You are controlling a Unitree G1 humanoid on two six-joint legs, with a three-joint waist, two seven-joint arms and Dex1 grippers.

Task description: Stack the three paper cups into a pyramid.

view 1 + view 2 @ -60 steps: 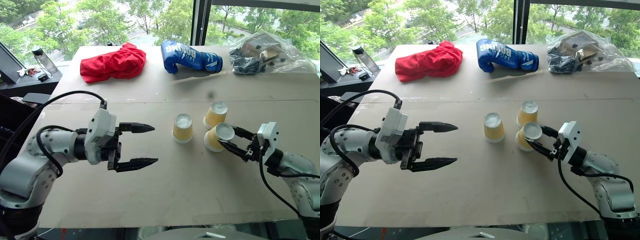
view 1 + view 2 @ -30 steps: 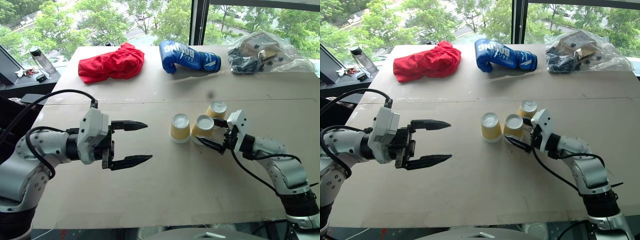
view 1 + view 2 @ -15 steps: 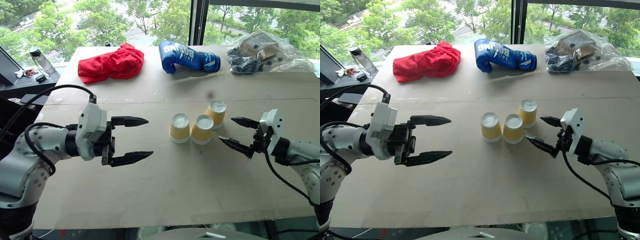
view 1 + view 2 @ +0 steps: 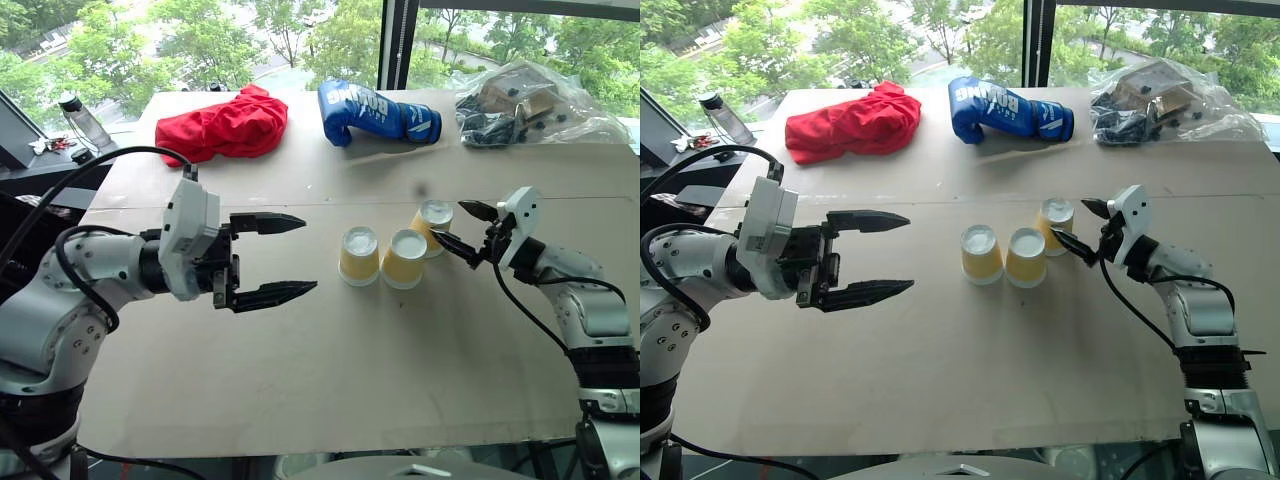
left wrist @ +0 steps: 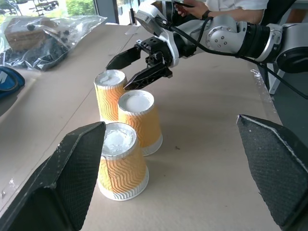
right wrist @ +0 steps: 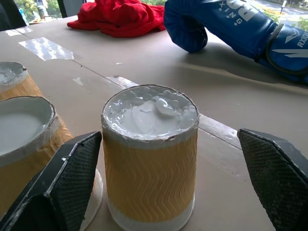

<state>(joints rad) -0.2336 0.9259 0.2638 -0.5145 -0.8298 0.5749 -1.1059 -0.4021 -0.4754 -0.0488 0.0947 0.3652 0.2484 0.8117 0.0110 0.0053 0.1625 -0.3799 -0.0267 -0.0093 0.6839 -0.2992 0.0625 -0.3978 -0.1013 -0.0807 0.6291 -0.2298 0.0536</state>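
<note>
Three yellow-tan paper cups stand upside down on the table's middle. The left cup [image 4: 359, 255] and the middle cup [image 4: 406, 258] sit side by side, almost touching. The third cup [image 4: 433, 226] stands just behind the middle one on its right. My right gripper [image 4: 452, 222] is open, level, and its tips sit close to the right side of the third cup [image 6: 150, 154], which lies straight ahead between its fingers. My left gripper [image 4: 308, 255] hangs open and empty above the table, well to the left of the cups [image 5: 122, 161].
At the back of the table lie a red cloth [image 4: 225, 125], a blue boxing glove [image 4: 380, 112] and a clear plastic bag of items [image 4: 530, 108]. A bottle [image 4: 88, 120] stands on a ledge at far left. A person's hand [image 5: 197, 5] shows behind my right arm.
My right gripper let go of the middle cup, drew back to the right, then moved up to the third cup behind it. My left gripper rose a little, still open.
</note>
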